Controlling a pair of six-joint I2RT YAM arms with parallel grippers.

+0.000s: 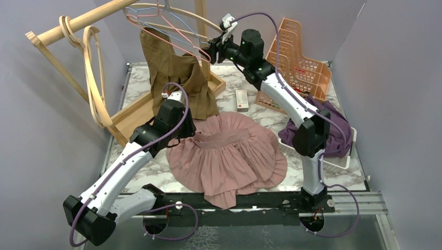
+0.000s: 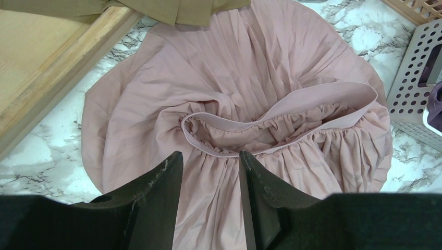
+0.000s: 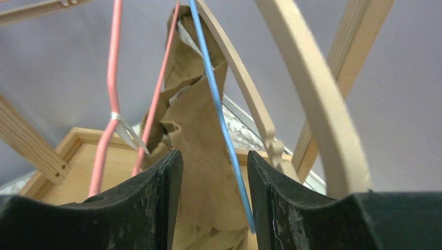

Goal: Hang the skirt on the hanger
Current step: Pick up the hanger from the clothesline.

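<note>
Across the marble table (image 1: 271, 117), with the wooden rack (image 1: 78, 23) rising at ten o'clock in the overhead view, the pink skirt (image 1: 229, 156) lay spread flat from the centre toward six o'clock, not yet on any hanger. A brown garment (image 1: 172, 73) hung from the rack at eleven o'clock. The task looked to be at an early stage, with each arm lining up its grasp. The left gripper (image 2: 211, 156) hovered released well above the skirt, jaws apart above the gathered cloth below the waistband. The right gripper (image 3: 215, 156), reaching up at twelve o'clock, was also unclenched, framing the brown garment and a blue hanger (image 3: 213, 94), with a pink hanger (image 3: 112, 78) at its ten o'clock and a wooden hanger (image 3: 307, 94) at its two o'clock. The next move probably calls for the right jaws to close on a single free hanger without snagging its neighbours, and for the left to drop and pinch the waistband. Only the left wrist view showed the waistband lying open as a loop. Both the right wrist view and the overhead view separated the wires. Neither gripper's gap could be read from overhead.
</note>
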